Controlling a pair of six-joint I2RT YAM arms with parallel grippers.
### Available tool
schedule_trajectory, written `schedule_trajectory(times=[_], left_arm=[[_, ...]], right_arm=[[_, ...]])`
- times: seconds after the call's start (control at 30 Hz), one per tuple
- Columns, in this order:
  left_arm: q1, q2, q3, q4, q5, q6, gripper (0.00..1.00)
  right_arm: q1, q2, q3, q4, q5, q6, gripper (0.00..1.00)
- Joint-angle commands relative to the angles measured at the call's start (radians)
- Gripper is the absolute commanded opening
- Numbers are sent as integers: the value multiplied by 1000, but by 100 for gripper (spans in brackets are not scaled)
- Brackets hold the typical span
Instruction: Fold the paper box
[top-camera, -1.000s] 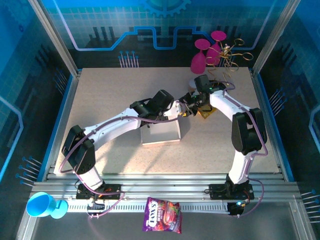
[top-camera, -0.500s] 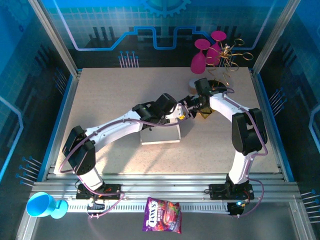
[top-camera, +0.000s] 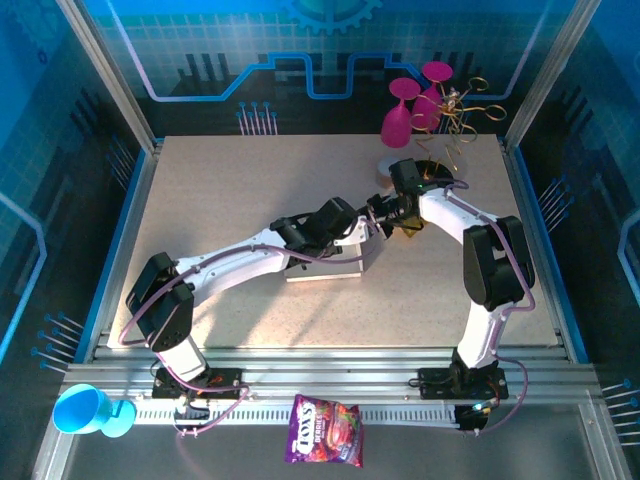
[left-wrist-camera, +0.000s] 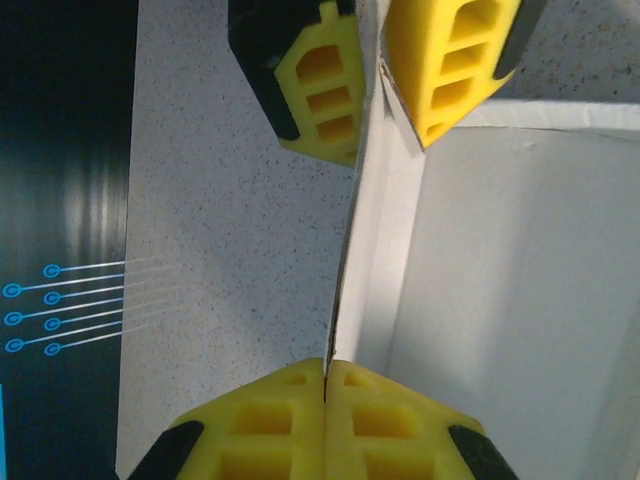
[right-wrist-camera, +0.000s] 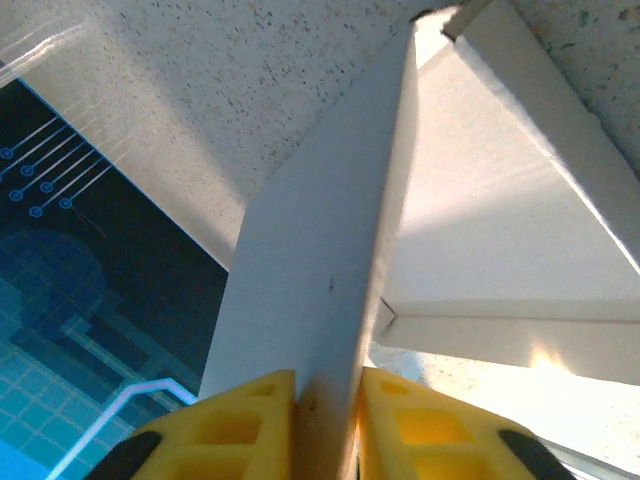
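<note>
Yellow fingers (right-wrist-camera: 232, 422) pinch thin white panel of paper box (right-wrist-camera: 322, 268); speckled table (right-wrist-camera: 200, 90) beyond.

The left arm (top-camera: 250, 262) now reaches further right and sits lower. Its wrist covers more of the box (top-camera: 335, 270), whose visible white strip is thinner than a second ago, with the near edge lying a little further from the arm bases. The left gripper (left-wrist-camera: 325, 378) has travelled with the arm, toward the right gripper (top-camera: 378, 213). That one has narrowed: its fingers (right-wrist-camera: 245, 410), spread wider before, now press both faces of an upright box panel. Its wrist has also edged slightly toward the left arm.
</note>
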Motion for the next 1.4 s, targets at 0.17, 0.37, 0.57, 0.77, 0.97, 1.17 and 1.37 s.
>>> schedule_trajectory(times=[0.17, 0.37, 0.57, 0.77, 0.97, 1.17, 1.37], left_arm=[[-15, -67, 39, 33, -24, -149, 31], [100, -162, 271, -313, 53, -795, 61], [554, -316, 90, -415, 592, -1502, 48], [746, -294, -145, -244, 864, -1656, 43], [746, -185, -218, -78, 985, -1803, 43], [736, -164, -255, 48, 1012, -1905, 45], [685, -125, -238, 75, 1049, -1933, 45]], right_arm=[[23, -55, -38, 21, -22, 60, 0], [14, -58, -17, 39, -37, 86, 0], [-13, -80, -15, 102, -69, 151, 0], [-15, -78, -9, 107, -81, 169, 0], [-14, -83, -30, 131, -79, 185, 0], [-13, -86, -46, 152, -78, 197, 0], [-11, -86, -63, 175, -77, 212, 0]])
